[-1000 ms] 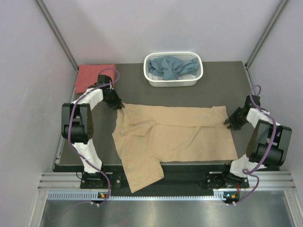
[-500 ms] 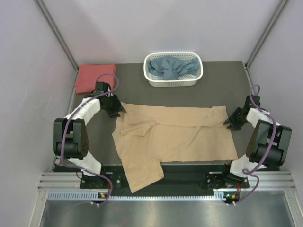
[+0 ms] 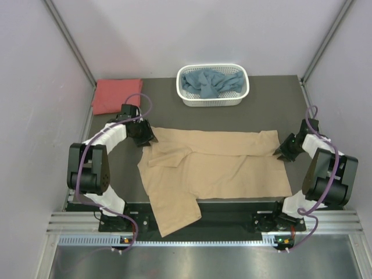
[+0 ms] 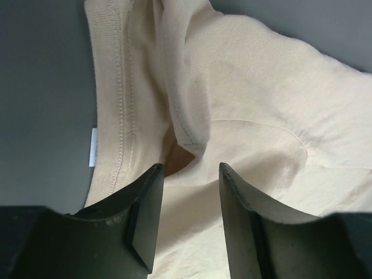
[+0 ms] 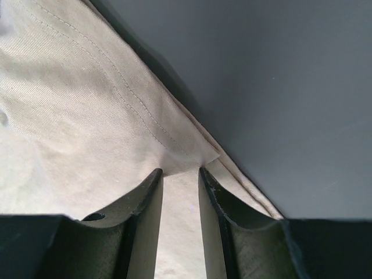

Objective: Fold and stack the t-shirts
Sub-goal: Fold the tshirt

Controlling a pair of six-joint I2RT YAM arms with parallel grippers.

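The tan t-shirt (image 3: 221,168) lies spread across the dark table, partly folded, with one sleeve hanging over the near edge. My left gripper (image 3: 149,140) is at its far left corner, open, with its jaws standing over the cloth near the collar seam (image 4: 189,168). My right gripper (image 3: 279,152) is at the shirt's far right corner and is part open, with its jaws over a fold of the hem (image 5: 181,171). The coral-red t-shirt (image 3: 116,95) lies folded at the far left corner. The dusty blue t-shirt (image 3: 209,82) lies crumpled in the basket.
The white lattice basket (image 3: 213,102) stands at the back middle of the table. Pale walls close in on both sides. A small white label (image 4: 93,146) shows at the tan shirt's edge in the left wrist view.
My left arm has swung its elbow outward and its gripper has shifted slightly toward me along the shirt's corner. The right arm and the shirt have barely moved.
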